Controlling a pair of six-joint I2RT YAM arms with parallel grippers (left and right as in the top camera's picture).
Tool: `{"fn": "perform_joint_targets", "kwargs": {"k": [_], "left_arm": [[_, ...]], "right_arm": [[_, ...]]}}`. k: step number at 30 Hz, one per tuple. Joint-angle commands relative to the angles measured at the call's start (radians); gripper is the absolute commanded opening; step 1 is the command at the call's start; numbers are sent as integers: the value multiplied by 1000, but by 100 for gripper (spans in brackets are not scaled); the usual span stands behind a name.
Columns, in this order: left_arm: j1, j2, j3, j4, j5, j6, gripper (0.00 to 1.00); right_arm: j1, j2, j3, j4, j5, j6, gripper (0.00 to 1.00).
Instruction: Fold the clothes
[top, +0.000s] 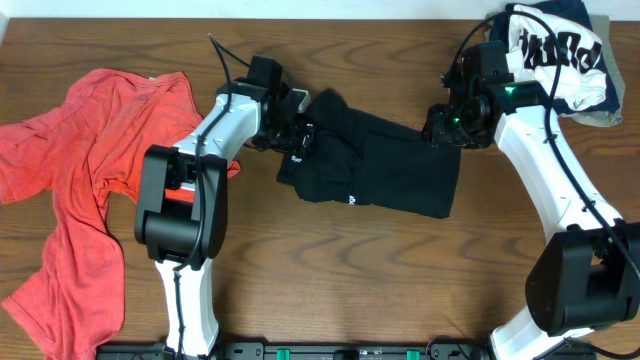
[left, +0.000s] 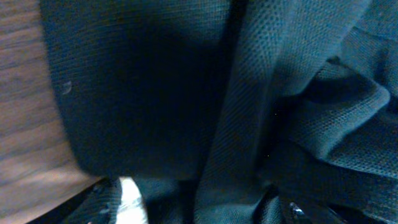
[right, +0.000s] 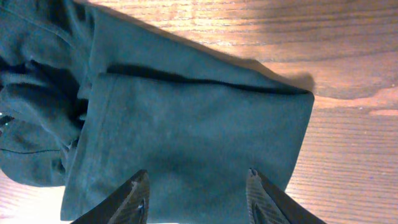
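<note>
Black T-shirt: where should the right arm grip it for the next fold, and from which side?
Probably the right-end edge of the black T-shirt, from above on the right. There the cloth lies flat in layers with a straight edge, while the left end is bunched at the left gripper. The open right gripper hangs over that flat part.

Nothing legible in any view. On the black T-shirt (top: 400, 175), a small white mark (top: 352, 199) near the hem, just below and right of the left gripper (top: 300, 138), is too small to read. On the white-panelled garment (top: 590, 80) beyond the right gripper (top: 440, 128), the large dark lettering (top: 548, 47) is creased and undecipherable.
</note>
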Motion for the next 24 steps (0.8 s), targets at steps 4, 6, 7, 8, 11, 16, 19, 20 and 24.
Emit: {"fn": "perform_joint_targets", "kwargs": {"k": [4, 6, 7, 8, 11, 16, 19, 20, 24], "left_arm": [[-6, 65, -7, 0, 12, 11, 47], [-7, 65, -7, 8, 12, 10, 24], [-7, 65, -7, 12, 12, 10, 15], [-7, 65, -7, 14, 12, 10, 11], [-6, 65, -7, 19, 9, 10, 6], [24, 58, 4, 4, -47, 2, 6], [61, 32, 21, -46, -86, -5, 6], [76, 19, 31, -69, -98, -5, 6], [124, -44, 59, -135, -125, 4, 6]], "right_arm": [[-3, -1, 11, -2, 0, 1, 46], [-2, -1, 11, -2, -1, 1, 45], [-2, -1, 11, -2, 0, 1, 44], [-2, -1, 11, -2, 0, 1, 43], [-2, -1, 11, -2, 0, 1, 41], [3, -1, 11, -2, -1, 1, 37], [21, -1, 11, 2, -1, 1, 32], [30, -1, 11, 5, -1, 2, 31], [56, 8, 10, 24, -1, 55, 6]]}}
